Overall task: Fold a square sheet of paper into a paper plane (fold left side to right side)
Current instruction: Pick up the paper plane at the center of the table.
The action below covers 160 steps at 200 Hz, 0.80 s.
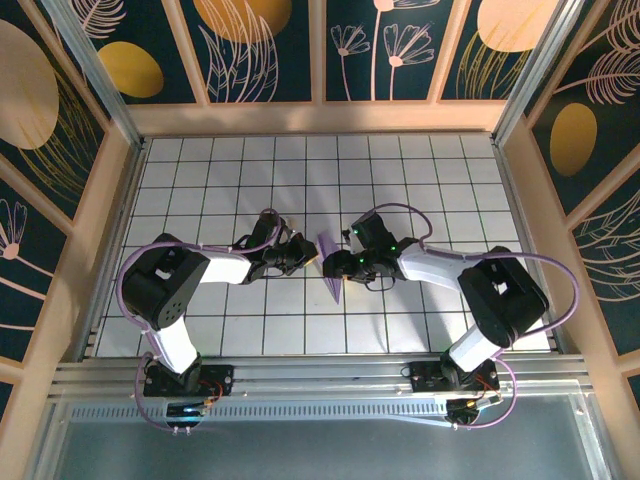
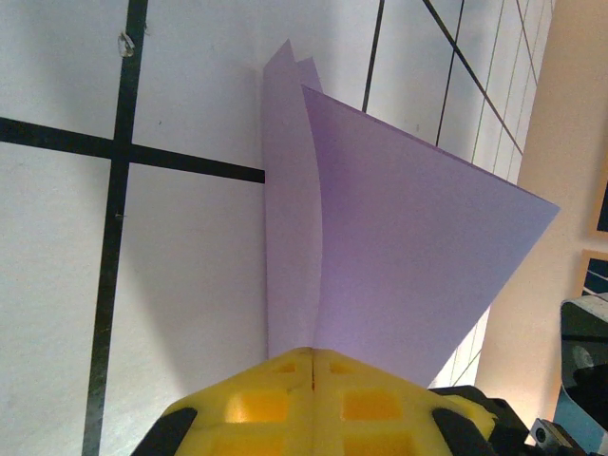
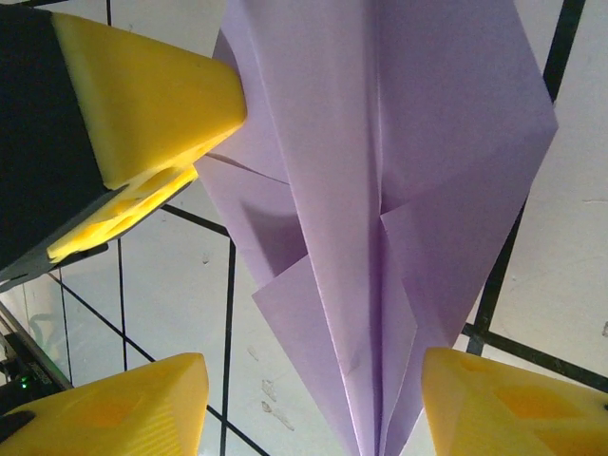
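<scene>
Paper plane (image 1: 331,268) stands edge-up since your left gripper (image 2: 312,356) clamps its folded layers; your right gripper (image 3: 318,404) straddles it, jaws apart, holding nothing, probably poised to spread wing.

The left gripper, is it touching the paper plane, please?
Touching: the left wrist view shows the left gripper shut on the paper plane, no gap.

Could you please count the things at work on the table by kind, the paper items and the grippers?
Lavender paper plane: 1
Yellow-fingered grippers: 2 (left gripper, shut on the plane; right gripper, open with the plane between its fingers)
Total: 3
</scene>
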Motion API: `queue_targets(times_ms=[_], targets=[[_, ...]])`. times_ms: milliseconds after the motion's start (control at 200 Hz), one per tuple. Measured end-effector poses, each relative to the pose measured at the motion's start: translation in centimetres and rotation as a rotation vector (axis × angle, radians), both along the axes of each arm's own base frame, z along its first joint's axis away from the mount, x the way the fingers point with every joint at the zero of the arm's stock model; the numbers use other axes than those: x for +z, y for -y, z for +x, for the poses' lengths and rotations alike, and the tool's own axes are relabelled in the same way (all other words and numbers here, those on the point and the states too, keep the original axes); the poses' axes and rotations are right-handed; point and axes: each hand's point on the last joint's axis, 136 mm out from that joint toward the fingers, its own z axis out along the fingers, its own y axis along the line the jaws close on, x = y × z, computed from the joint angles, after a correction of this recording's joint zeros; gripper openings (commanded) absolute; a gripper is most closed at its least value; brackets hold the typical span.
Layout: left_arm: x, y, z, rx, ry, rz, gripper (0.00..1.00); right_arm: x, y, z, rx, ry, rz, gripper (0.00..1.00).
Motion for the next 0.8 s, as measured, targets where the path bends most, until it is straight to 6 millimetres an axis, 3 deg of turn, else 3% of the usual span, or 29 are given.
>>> queue_targets(times_ms=[465, 801], targets=[[0.0, 0.0, 0.0, 0.0, 0.0, 0.0, 0.0, 0.4, -1.2, 0.6, 0.03, 0.045, -0.011, 0.61], [0.0, 0.0, 0.0, 0.0, 0.0, 0.0, 0.0, -0.9, -0.8, 1.2, 0.03, 0.063, -0.115, 0.54]])
